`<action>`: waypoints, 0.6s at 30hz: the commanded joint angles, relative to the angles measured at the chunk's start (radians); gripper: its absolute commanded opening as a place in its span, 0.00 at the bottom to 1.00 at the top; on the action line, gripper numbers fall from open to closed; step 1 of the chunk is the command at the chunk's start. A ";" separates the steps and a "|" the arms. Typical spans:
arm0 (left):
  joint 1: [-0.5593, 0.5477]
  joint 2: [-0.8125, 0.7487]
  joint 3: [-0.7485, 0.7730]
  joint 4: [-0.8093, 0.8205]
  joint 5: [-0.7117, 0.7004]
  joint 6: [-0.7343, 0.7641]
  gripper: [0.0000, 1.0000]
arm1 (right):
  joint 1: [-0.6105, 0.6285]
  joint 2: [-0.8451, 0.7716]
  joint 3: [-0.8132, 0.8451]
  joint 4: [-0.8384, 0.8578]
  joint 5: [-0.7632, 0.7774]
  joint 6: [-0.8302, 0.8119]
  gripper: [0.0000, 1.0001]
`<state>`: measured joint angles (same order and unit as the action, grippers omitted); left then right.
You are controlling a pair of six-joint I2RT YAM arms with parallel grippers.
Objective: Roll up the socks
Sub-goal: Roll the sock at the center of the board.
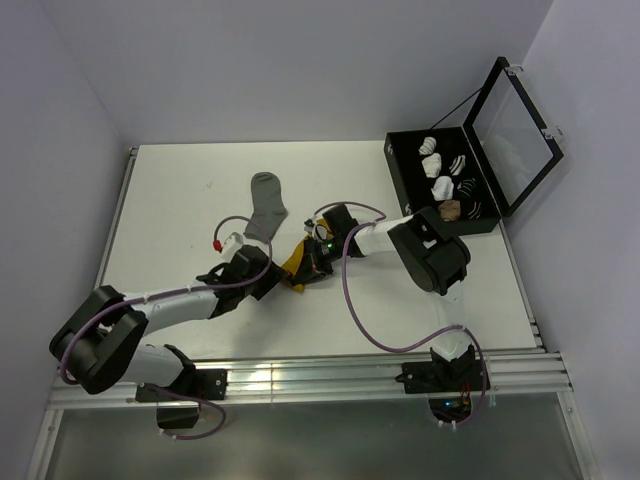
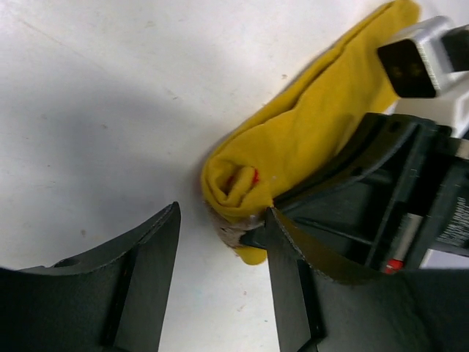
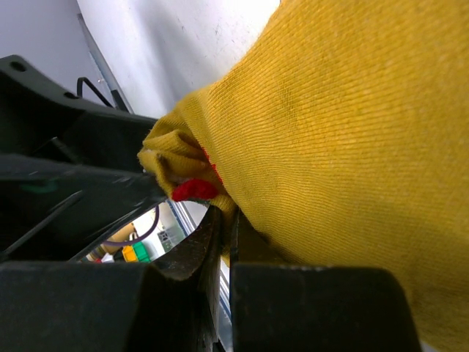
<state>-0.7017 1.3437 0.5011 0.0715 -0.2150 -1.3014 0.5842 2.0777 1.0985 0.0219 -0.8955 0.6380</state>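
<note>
At centre frame, yellow sock [image 1: 293,262] lies on worktop [image 1: 180,200], rolled end clamped in right jaws; left jaws stand apart beside it; grey sock [image 1: 268,205] lies flat just above.

A mustard-yellow fabric sock [image 2: 315,125] lies on the white table [image 2: 88,110], its rolled, red-marked end between the spread black fingers of the left gripper [image 2: 222,213]

Grey sock [image 1: 268,205]: plain, flat, laid straight, well left of black box [image 1: 440,185]. Mustard sock [image 2: 308,139] (red mark inside roll): one end rolled, rest flat, left of box, nearer front.
</note>
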 commanded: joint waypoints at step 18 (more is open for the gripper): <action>-0.004 0.146 0.068 -0.041 -0.044 0.008 0.51 | 0.002 -0.005 -0.017 -0.039 0.133 -0.049 0.00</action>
<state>-0.7017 1.4540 0.5560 0.0971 -0.2359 -1.2991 0.5846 2.0769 1.0985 0.0219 -0.8948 0.6350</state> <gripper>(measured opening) 0.526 0.039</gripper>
